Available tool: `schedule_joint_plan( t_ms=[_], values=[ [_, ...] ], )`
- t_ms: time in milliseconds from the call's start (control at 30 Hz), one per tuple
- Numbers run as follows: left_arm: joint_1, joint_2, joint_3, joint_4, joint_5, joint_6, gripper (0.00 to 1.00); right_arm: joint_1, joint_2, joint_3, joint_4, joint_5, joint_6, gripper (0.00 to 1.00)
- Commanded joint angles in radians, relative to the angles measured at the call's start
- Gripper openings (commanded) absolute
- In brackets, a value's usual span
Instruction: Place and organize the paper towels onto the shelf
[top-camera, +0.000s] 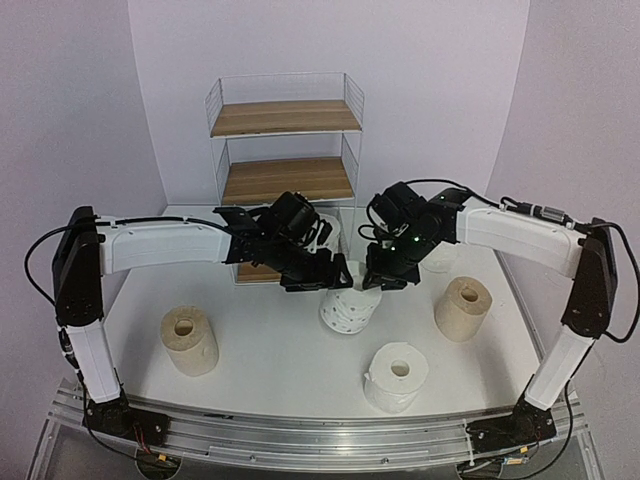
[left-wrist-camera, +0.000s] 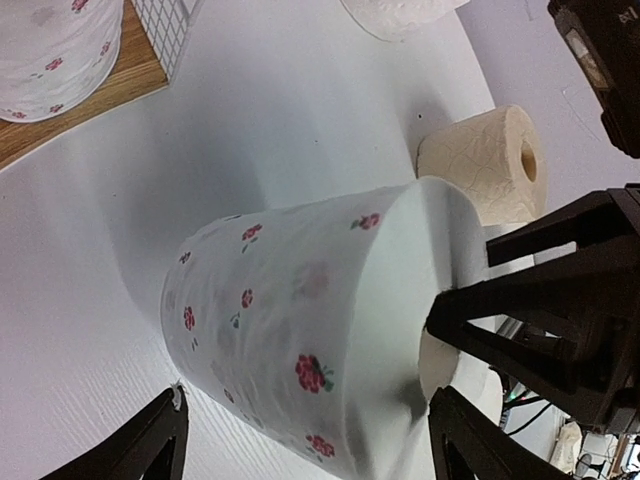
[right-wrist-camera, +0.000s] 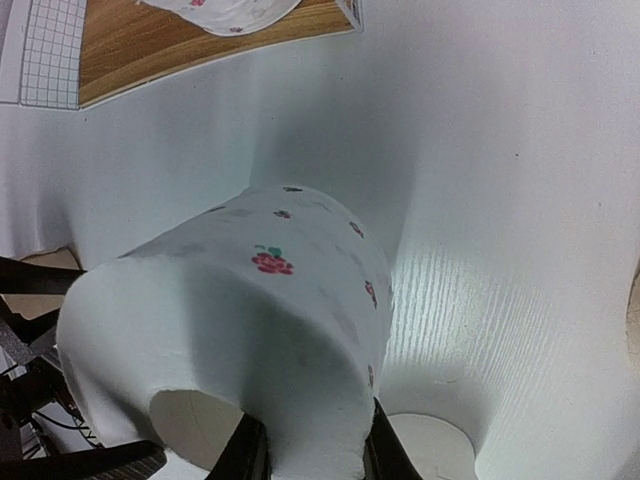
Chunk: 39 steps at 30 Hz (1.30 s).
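Right jaws are clamped on the wall of the flowered roll (top-camera: 350, 310); left jaws held wide open astride it. Beyond the jaws, one shelved roll (left-wrist-camera: 50, 45) is set on the shelf (top-camera: 285, 180); other rolls (top-camera: 397, 375) are left on the tabletop (top-camera: 280, 365).

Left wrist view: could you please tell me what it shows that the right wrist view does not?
Only left wrist: a tan roll's core, a cropped white roll, and the right gripper seen side-on, one finger in the core of the flowered roll. Only right wrist: that gripper's own fingers from behind, and a white round shape I cannot name. Both: the flowered roll, pinched by its wall, the shelf's bottom board and a second flowered roll on it.
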Motion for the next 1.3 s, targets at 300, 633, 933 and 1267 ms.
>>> schedule_joint_plan(
  t_ms=[300, 633, 933, 1267],
  values=[
    [-0.006, 0.054, 0.089, -0.071, -0.042, 0.011, 0.78, 0.047, 0.053, 0.084, 0.044, -0.013, -0.022, 0.22],
    [-0.006, 0.07, 0.102, -0.101, -0.06, 0.004, 0.38, 0.053, 0.051, 0.074, 0.079, -0.053, -0.016, 0.28],
    [-0.005, 0.056, 0.108, -0.19, -0.076, -0.045, 0.16, 0.058, -0.047, -0.003, 0.171, -0.099, -0.148, 0.56],
    [0.031, -0.02, 0.044, -0.244, -0.056, -0.221, 0.09, 0.061, -0.284, -0.328, 0.6, -0.25, -0.532, 0.95]
  ],
)
